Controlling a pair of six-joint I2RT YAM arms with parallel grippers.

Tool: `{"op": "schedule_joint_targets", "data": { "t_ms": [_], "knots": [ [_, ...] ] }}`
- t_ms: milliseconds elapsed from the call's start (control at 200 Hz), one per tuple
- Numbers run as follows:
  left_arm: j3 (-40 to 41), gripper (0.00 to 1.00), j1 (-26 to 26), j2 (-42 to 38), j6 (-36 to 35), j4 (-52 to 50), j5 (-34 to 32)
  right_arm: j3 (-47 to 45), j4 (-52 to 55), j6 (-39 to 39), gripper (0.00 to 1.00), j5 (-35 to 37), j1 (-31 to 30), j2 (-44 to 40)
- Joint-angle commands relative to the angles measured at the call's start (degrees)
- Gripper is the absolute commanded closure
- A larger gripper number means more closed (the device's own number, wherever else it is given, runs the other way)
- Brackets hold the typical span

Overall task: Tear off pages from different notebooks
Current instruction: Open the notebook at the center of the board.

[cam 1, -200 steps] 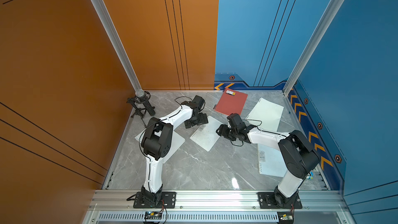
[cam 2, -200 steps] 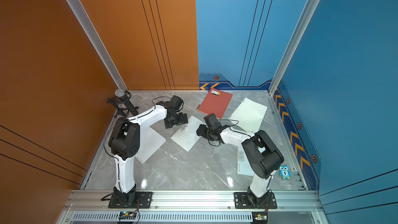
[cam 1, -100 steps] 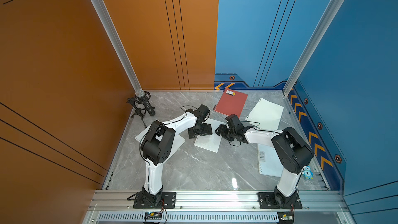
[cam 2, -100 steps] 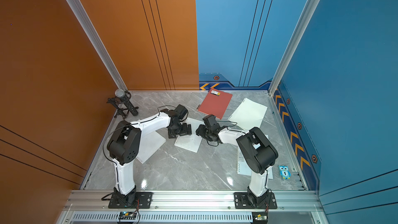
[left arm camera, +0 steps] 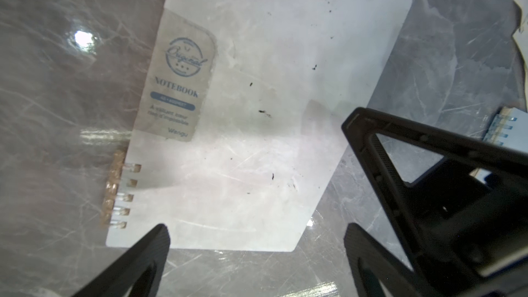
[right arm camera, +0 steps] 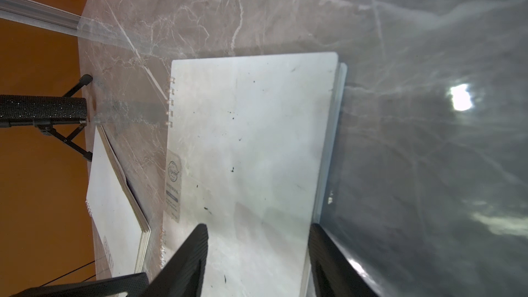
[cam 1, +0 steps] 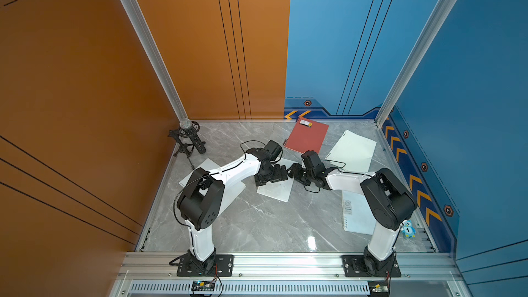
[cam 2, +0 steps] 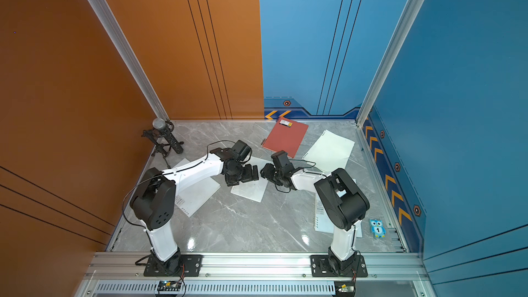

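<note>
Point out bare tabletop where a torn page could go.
Widest bare marble: between the front rail and the small frosted notebook. Also between microphone and red notebook. Crowded: centre and back right, by the loose page.

Microphone (cam 1: 185, 124) on tripod, blue owl card (cam 1: 408, 229)

1. The middle notebook (cam 1: 276, 190) lies flat at the centre of the table (cam 1: 257, 224).
2. The back notebook (cam 1: 307, 137) lies behind it, near the rear wall, with the loose page (cam 1: 353, 150) just to its right.
3. The left notebook (cam 2: 197, 198) lies left of centre, and the right notebook (cam 1: 355, 215) lies front right.
4. The microphone stand (cam 1: 187, 138) stands in the rear left corner.
5. The owl figure (cam 1: 408, 229) sits right of the right notebook.
</note>
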State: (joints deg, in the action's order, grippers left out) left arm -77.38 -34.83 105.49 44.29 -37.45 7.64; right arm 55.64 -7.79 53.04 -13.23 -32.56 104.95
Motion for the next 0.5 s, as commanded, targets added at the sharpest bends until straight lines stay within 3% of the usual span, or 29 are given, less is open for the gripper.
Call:
{"op": "schedule_joint_targets", "data": {
  "t_ms": [0, 240, 496],
  "knots": [
    [2.1, 0.02, 1.9, -3.0, 0.3, -0.3, 0.7, 0.7, -1.4, 0.8, 0.42, -1.9, 0.3, -1.0],
    [6.4, 0.02, 10.3, -8.5, -2.0, 0.3, -0.3, 3.1, -0.8, 0.5, 0.42, -3.1, 0.2, -0.9],
    [7.5, 0.02, 16.4, -11.7, -3.9, 2.3, 3.3, 7.3, 2.1, -0.7, 0.41, -3.5, -0.4, -0.7]
  ]
}}
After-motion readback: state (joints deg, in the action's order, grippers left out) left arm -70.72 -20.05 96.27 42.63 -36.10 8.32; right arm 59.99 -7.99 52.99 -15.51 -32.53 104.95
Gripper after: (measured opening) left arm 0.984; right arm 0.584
